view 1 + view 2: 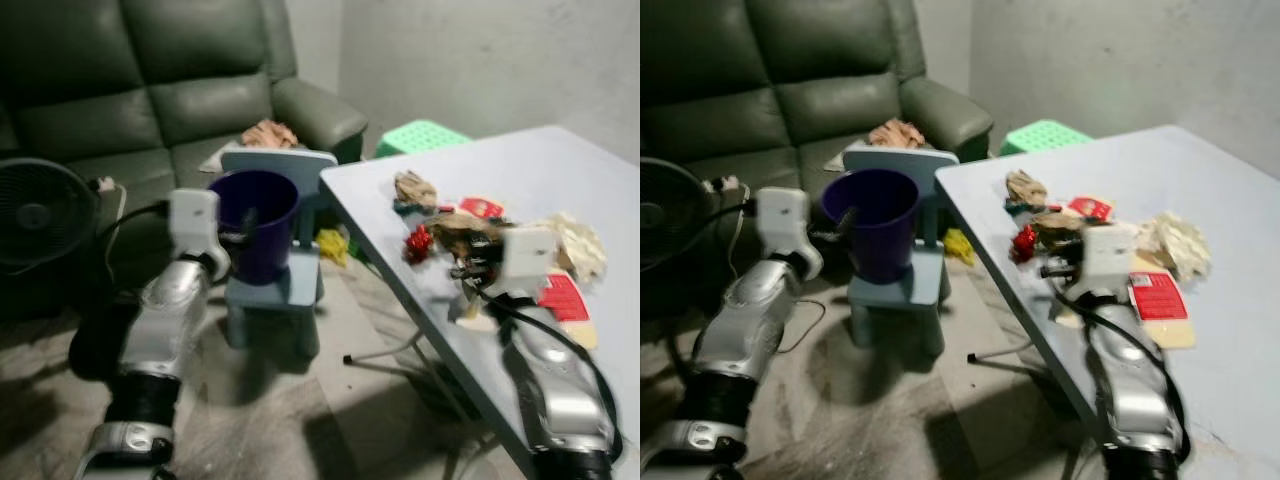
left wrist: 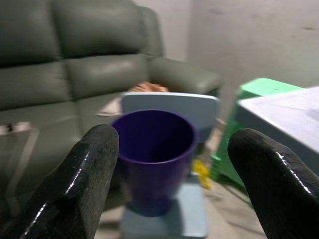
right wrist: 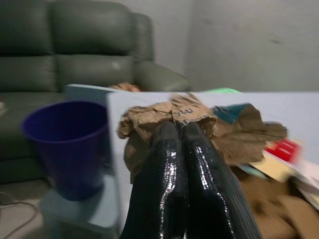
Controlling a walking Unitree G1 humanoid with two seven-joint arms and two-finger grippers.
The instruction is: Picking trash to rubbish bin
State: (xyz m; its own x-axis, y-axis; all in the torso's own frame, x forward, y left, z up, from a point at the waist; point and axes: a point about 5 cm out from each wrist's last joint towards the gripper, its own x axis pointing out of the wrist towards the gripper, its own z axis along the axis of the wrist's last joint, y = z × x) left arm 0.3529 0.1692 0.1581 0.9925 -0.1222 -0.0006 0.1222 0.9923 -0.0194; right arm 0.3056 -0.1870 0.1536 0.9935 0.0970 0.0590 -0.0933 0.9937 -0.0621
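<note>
Dark green leather sofa (image 1: 150, 90) is backing a bare concrete room, its seat facing a small pale-blue plastic chair (image 1: 275, 290) that is carrying a deep purple plastic bin (image 1: 258, 222), open-mouthed and standing upright. Just to the chair's right, a light-blue tabletop (image 1: 560, 170) is jutting in, its near corner almost touching the chair back. Litter is lying in a loose heap by that table edge: a crumpled brown paper wad (image 3: 199, 124), a shiny red foil scrap (image 1: 418, 242), a red-and-white flat packet (image 1: 565, 298) and a cream crumpled tissue (image 1: 580, 245).

Right gripper (image 3: 182, 132) is pinching its two black fingers (image 3: 164, 164) tight together on the brown paper wad, which is creased and torn-looking and is sitting above the table edge among the other litter. Left gripper (image 2: 172, 149) is hanging spread wide and unloaded just before the purple bin, its fingertips (image 2: 97, 149) framing the rim in the left wrist view.

Between chair and table, a strip of grey concrete floor (image 1: 330, 400) is lying open, with a yellow scrap (image 1: 333, 245) under the table edge. A black fan (image 1: 40, 210) is standing at far left, and a green plastic stool (image 1: 425, 135) is sitting beyond the table by the wall.
</note>
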